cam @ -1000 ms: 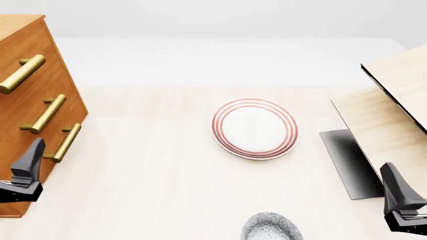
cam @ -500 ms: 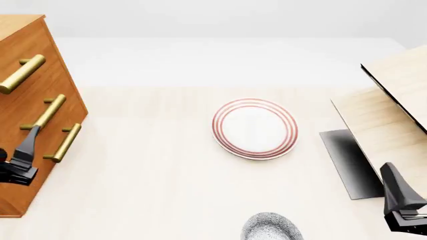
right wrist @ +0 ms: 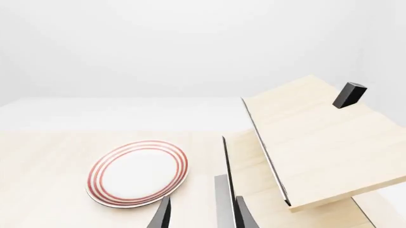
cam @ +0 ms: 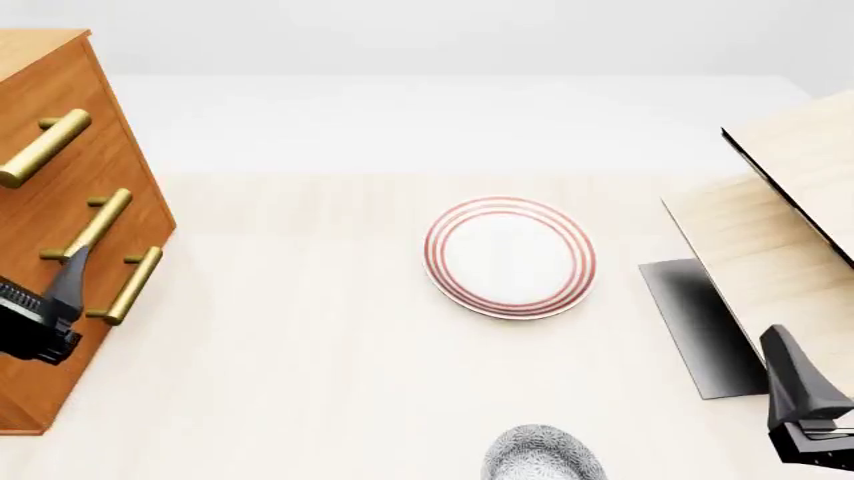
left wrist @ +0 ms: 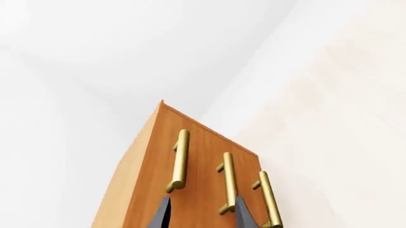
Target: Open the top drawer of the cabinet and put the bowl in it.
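The orange-brown cabinet (cam: 80,190) stands at the left, all three drawers shut. The top drawer (cam: 67,120) carries a brass bar handle (cam: 44,148), also seen in the left wrist view as the handle (left wrist: 180,159) farthest from the table. My left gripper (cam: 67,285) hovers open in front of the lower two handles, not touching them; its fingertips (left wrist: 163,214) show a wide gap. The speckled bowl (cam: 542,455) sits at the near edge, cut off by the frame. My right gripper (cam: 790,372) is open and empty at the near right, well right of the bowl.
A white red-ringed plate (cam: 510,257) lies mid-table, beyond the bowl. A pale light-wood structure (cam: 781,220) with a slanted board and a dark base (cam: 694,325) fills the right side, just ahead of the right gripper.
My left gripper has risen and moved forward toward the cabinet front, now level with the lowest handle. The right arm, bowl and plate have not moved.
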Controlling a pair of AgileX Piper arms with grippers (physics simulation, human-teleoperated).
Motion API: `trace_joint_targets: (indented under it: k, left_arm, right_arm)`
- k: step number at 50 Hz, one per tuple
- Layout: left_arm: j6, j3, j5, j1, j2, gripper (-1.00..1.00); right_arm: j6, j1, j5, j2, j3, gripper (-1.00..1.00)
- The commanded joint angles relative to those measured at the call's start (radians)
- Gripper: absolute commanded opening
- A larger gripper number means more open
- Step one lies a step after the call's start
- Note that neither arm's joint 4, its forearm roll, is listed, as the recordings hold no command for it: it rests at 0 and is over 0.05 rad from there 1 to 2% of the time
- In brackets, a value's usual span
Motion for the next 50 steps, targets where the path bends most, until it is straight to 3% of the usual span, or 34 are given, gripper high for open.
trace_joint_targets:
  k: [1,16,50]
  left_arm:
    - [0.130,0.021,-0.070,0.012,0.033,1.00]
    - [0.269,0.076,-0.244,0.062,0.091,1.00]
    - [0.359,0.010,-0.530,0.052,0.433,1.00]
  right_arm:
    - [-0.001,-0.001,0.000,-0.002,0.000,1.00]
    - [-0.001,0.000,0.000,-0.002,0.000,1.00]
    - [-0.001,0.000,0.000,-0.002,0.000,1.00]
